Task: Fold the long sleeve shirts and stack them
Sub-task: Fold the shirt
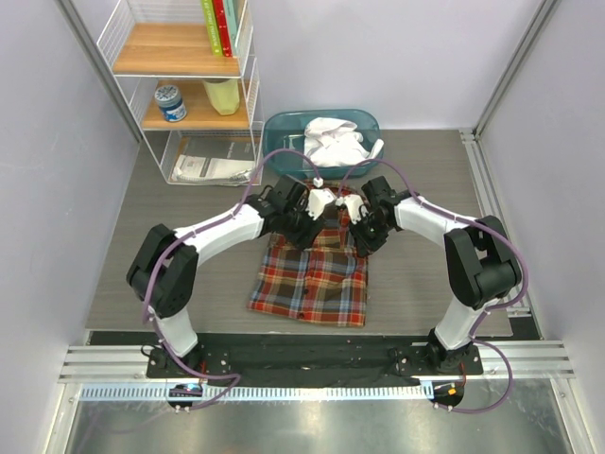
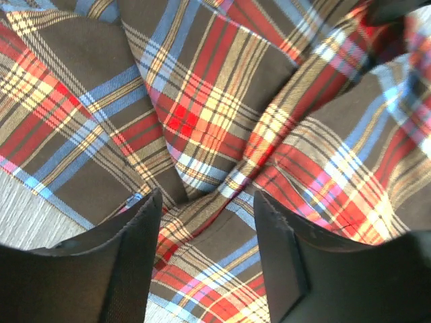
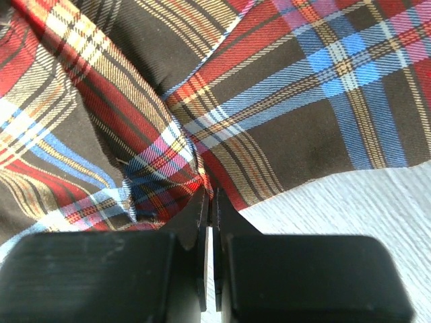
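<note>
A plaid long sleeve shirt (image 1: pixel 312 279) in red, brown, blue and yellow lies on the grey table between the two arms, its far end bunched up. My left gripper (image 1: pixel 308 219) hovers at that far end. In the left wrist view its gripper (image 2: pixel 207 222) is open, black fingers (image 2: pixel 135 256) apart over rumpled plaid cloth (image 2: pixel 215 121). My right gripper (image 1: pixel 361 230) is at the right edge of the shirt, about midway along its length. The right wrist view shows this gripper (image 3: pixel 209 202) shut on a pinched fold of the plaid (image 3: pixel 168 175). A white shirt (image 1: pixel 336 142) lies crumpled in the bin.
A teal bin (image 1: pixel 284 128) stands at the back centre, just beyond the grippers. A white wire shelf (image 1: pixel 184 90) at back left holds books, a jar and a yellow container, with papers at its foot. Walls and metal posts close in both sides.
</note>
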